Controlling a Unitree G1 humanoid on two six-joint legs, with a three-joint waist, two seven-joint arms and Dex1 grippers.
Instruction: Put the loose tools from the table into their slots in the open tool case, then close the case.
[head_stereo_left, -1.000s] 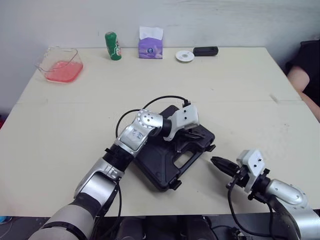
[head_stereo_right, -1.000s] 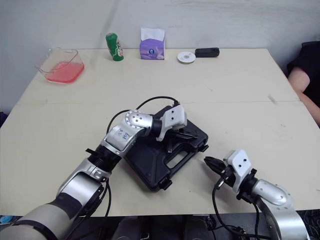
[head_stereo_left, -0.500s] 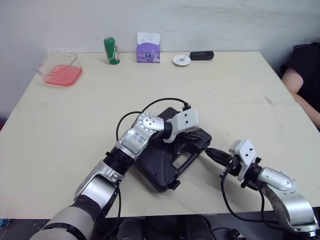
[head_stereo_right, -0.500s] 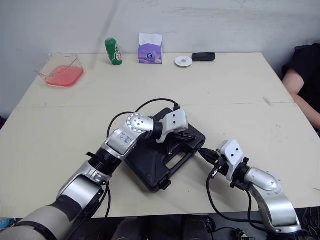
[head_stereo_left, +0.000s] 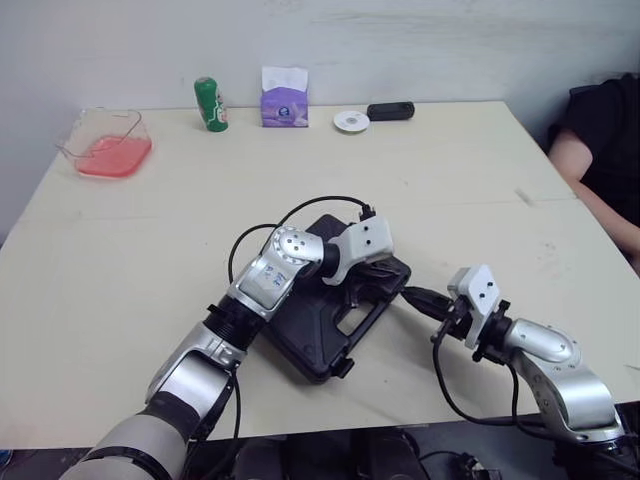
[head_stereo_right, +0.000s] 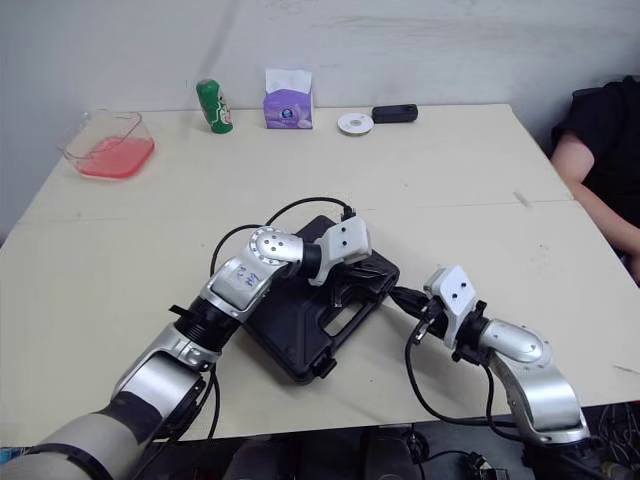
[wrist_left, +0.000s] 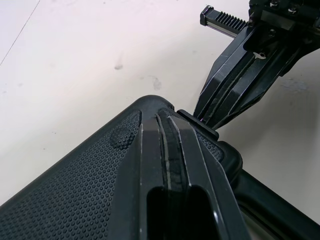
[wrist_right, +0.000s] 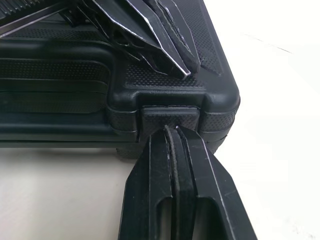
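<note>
We see the black tool case (head_stereo_left: 310, 338) lying flat with its lid down on the pale surface (head_stereo_left: 480, 190), toward the near edge and roughly midway across, turned so that one corner points away from us. The left pincer (head_stereo_left: 380, 272) rests on top of the lid at the case's right-hand corner. In the left wrist view its fingers (wrist_left: 150, 160) are pressed together, lying along the pebbled lid. The right pincer (head_stereo_left: 412, 296) comes in from the right, low over the surface. Its fingers (wrist_right: 150, 190) are likewise pressed together with nothing between them, and their tips touch a latch tab (wrist_right: 167, 116) on the case's side wall, just below the left pincer. Neither pincer holds a tool. Well apart from the case, along the far edge, stand a clear container with pink contents (head_stereo_left: 104, 145), a green bottle (head_stereo_left: 210, 104), a purple tissue pack (head_stereo_left: 284, 96), a small white disc (head_stereo_left: 351, 121) and, just beside it, a flat black device (head_stereo_left: 390, 110). A person's arm in a dark sleeve (head_stereo_left: 590, 160) shows at the right edge, beside the surface.
</note>
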